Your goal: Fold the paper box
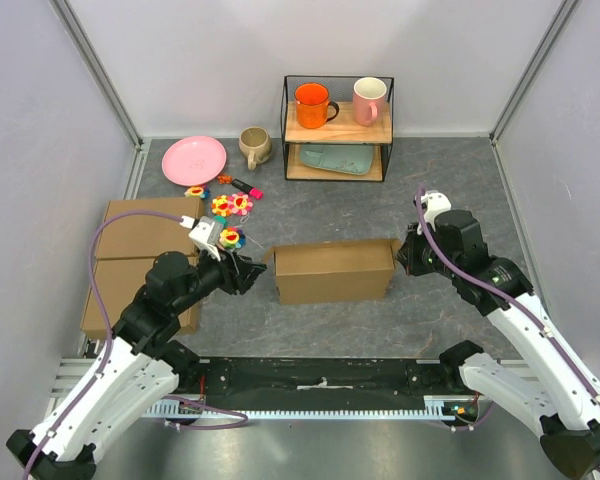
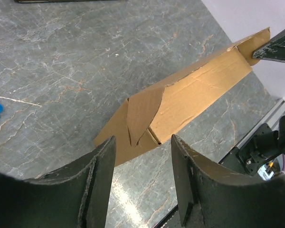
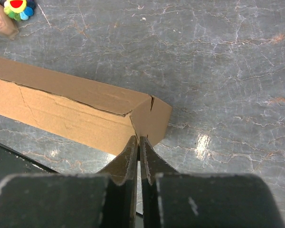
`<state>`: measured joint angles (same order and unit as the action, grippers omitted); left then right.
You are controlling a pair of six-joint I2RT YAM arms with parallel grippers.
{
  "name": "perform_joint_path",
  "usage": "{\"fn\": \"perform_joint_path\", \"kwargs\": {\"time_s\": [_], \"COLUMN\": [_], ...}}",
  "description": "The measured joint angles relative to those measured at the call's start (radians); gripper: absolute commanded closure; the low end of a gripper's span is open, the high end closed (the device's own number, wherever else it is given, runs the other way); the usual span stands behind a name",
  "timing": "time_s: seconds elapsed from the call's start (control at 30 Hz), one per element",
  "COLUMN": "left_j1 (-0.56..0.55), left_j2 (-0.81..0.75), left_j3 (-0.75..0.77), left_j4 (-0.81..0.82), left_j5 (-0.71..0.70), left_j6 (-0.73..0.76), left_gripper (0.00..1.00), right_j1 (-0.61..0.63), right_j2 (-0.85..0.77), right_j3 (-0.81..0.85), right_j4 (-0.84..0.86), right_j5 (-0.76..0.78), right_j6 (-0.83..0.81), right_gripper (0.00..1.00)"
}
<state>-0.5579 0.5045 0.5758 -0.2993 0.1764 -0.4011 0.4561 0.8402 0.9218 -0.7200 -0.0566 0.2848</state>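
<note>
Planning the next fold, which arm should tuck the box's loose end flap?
Left, probably: left pincer open at the paper box's loose flap; right pincer shut on the other end.

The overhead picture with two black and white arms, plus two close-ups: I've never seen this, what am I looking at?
Those are two robot arms bolted to the table, each ending in a two-finger gripper. The overhead view comes from a fixed camera above and behind them; each close-up comes from a camera on one wrist. Mid-table lies the paper box, partly folded. The right gripper looks pinched shut on its right end; the left gripper is open at the left end, holding nothing. Also: two flat brown boxes, a pink plate, a beige mug, toy flowers, and a wire shelf.
</note>
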Motion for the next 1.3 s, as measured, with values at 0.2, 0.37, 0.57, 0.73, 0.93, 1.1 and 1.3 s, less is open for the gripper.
{"fn": "perform_joint_path", "kwargs": {"time_s": [0.2, 0.37, 0.57, 0.73, 0.93, 1.1, 1.3], "left_j1": [0.0, 0.0, 0.0, 0.0, 0.0, 0.0, 0.0], "left_j2": [0.089, 0.12, 0.16, 0.178, 0.178, 0.178, 0.186], "left_j3": [0.04, 0.048, 0.056, 0.065, 0.069, 0.072, 0.072], "left_j4": [0.011, 0.018, 0.017, 0.017, 0.017, 0.019, 0.052], "left_j5": [0.009, 0.006, 0.007, 0.009, 0.012, 0.039, 0.054], "left_j6": [0.05, 0.085, 0.124, 0.139, 0.141, 0.111, 0.013], "left_gripper": [0.43, 0.48, 0.56, 0.69, 0.9, 0.96, 0.98], "right_j1": [0.0, 0.0, 0.0, 0.0, 0.0, 0.002, 0.002], "right_j2": [-0.011, -0.011, -0.011, -0.011, -0.011, -0.011, -0.011], "right_j3": [-0.006, -0.006, -0.006, -0.006, -0.006, -0.006, -0.006], "right_j4": [0.0, 0.0, 0.0, 0.0, 0.0, 0.0, 0.0], "right_j5": [-0.004, -0.011, -0.018, -0.019, -0.023, -0.035, -0.036], "right_j6": [0.0, 0.0, 0.0, 0.0, 0.001, 0.015, 0.028], "right_gripper": [0.94, 0.94, 0.94, 0.94, 0.95, 0.97, 0.98]}}
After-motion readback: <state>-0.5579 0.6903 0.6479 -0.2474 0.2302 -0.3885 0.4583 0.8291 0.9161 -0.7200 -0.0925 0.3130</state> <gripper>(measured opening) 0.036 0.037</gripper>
